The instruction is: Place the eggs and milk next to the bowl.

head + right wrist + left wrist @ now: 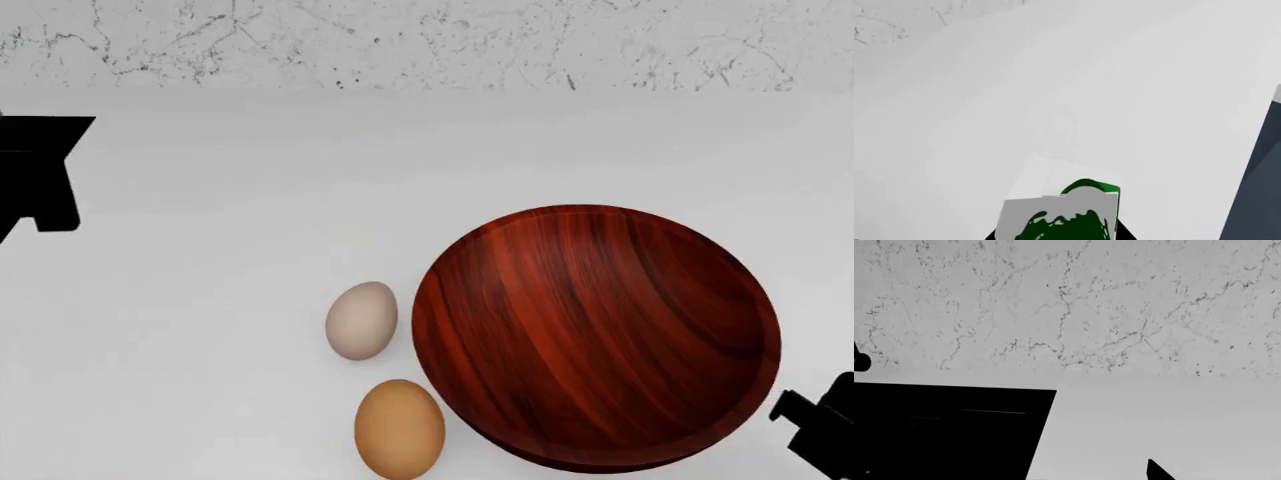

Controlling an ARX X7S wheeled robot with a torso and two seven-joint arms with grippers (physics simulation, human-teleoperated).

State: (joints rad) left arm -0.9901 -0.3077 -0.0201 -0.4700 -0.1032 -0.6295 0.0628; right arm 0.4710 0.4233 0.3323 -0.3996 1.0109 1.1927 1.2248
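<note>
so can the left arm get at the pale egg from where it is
Probably yes. The left arm sits at the head view's left edge, and only bare counter lies between it and the pale egg. The bowl stands on the egg's far side.

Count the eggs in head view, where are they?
2. Pale egg on the counter just left of the bowl; orange-brown egg nearer the robot, at the bowl's lower-left edge. None visible inside the bowl.

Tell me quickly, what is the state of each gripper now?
Left gripper: cannot be told.
Right gripper: cannot be told; the milk carton is close to its camera.
</note>
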